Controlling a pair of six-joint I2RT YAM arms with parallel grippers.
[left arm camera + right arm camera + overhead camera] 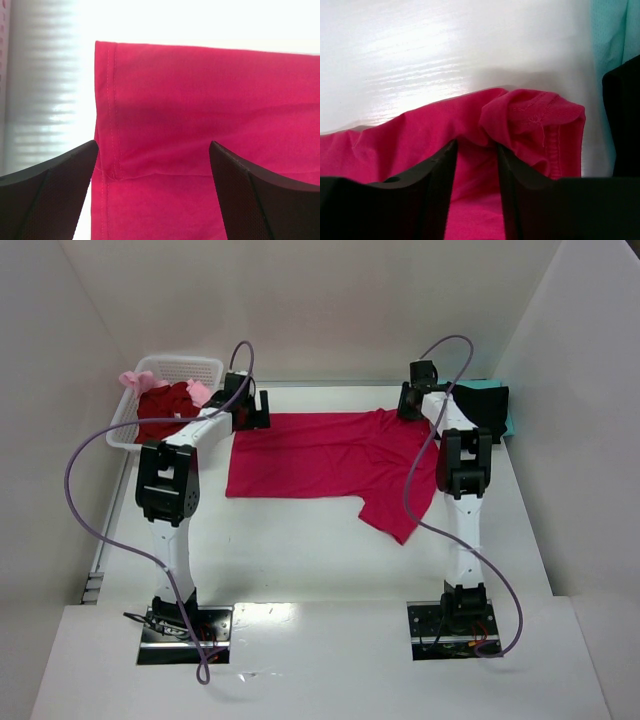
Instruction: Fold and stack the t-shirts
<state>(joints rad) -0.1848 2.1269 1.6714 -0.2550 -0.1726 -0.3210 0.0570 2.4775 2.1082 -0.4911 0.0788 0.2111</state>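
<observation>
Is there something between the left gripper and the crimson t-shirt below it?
Nothing visible. The open left gripper is over the hemmed corner of the crimson t-shirt, with only bare cloth showing between its jaws.

The left arm (pixel 172 545) and the right arm (pixel 462 540) are showing white tube links between blocky black joint housings. A grey-violet cable (pixel 67 480) is looping along each arm, and each is sitting on a shiny metal base plate (pixel 185 632) with thin red and black wires. The fingers (pixel 45 197) are looking matte black, wedge-shaped and finely textured.
</observation>
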